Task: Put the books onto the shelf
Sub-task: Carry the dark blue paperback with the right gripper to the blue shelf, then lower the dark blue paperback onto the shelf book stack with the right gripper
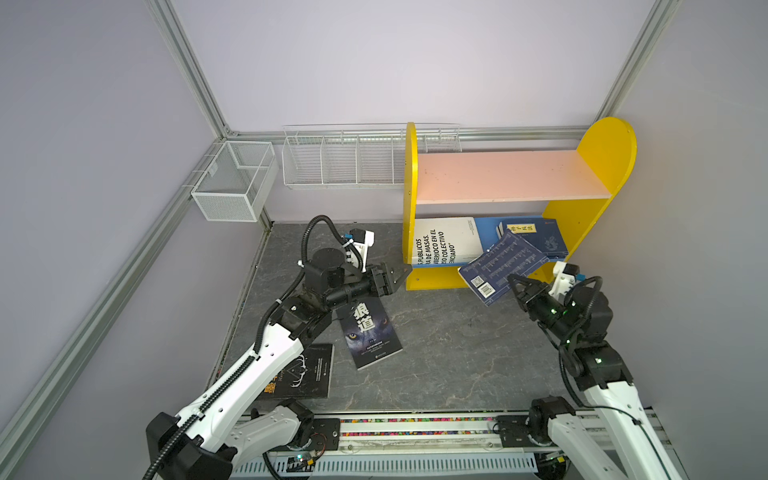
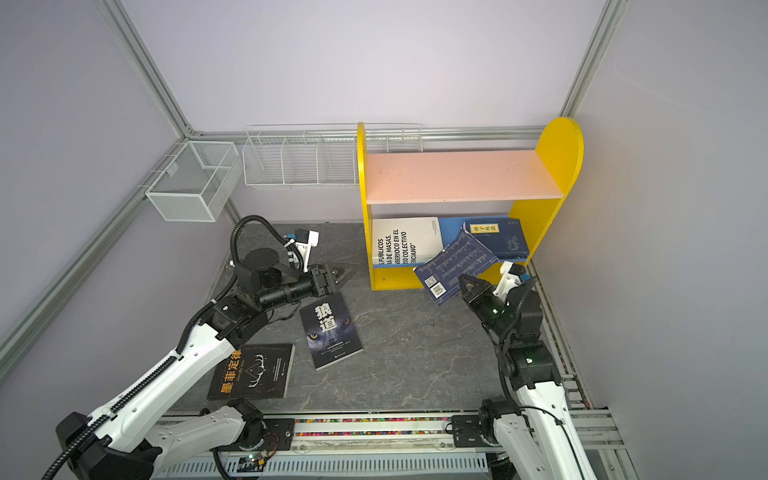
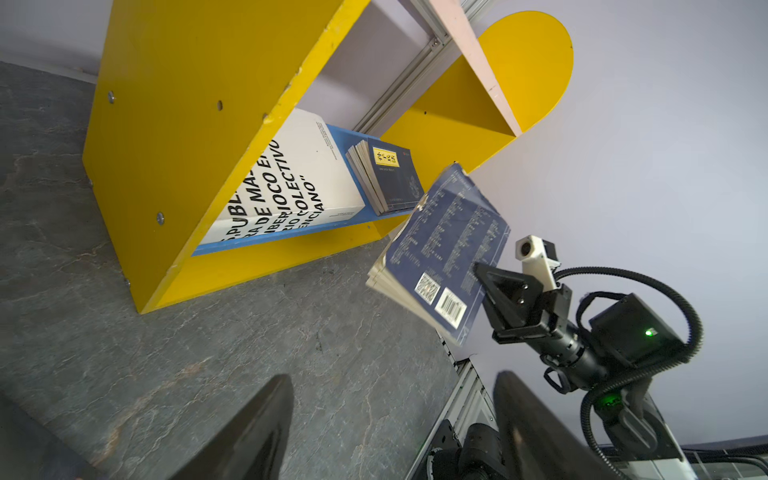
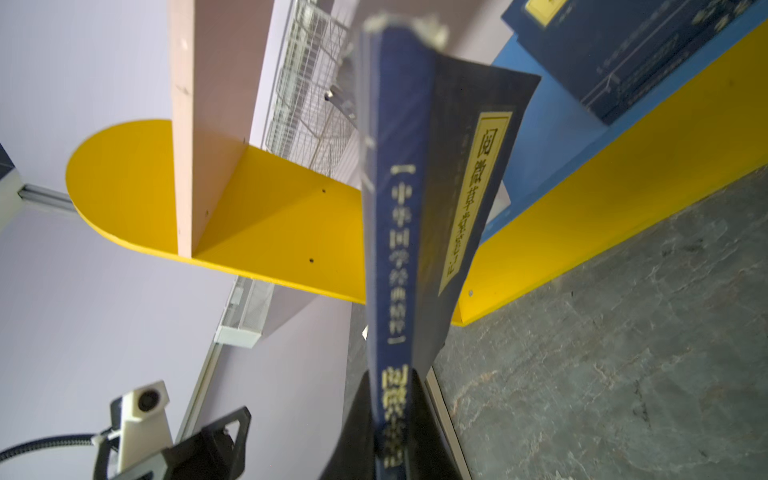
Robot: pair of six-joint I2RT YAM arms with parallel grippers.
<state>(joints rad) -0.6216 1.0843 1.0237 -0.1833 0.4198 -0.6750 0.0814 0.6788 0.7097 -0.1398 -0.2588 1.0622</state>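
**A:** left arm (image 1: 249, 374) hogs the front. left gripper (image 1: 399, 277) is gaping and empty, wolf-cover book (image 1: 370, 332) lying just below it.

**B:** right gripper (image 1: 514, 282) is clamped on the navy paperback (image 1: 500, 266) at its spine corner, shelf (image 1: 411, 187) straight ahead. Looks light and floppy. I'd pinch mid-spine so it won't sag.

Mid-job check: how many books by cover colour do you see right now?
White: 1, white book on the shelf.
Black: 2, wolf book and antler book, both on the table.
Navy: 2 seen, held book in the right gripper, labelled book on the shelf; it may cover another.
Total: 5 seen.
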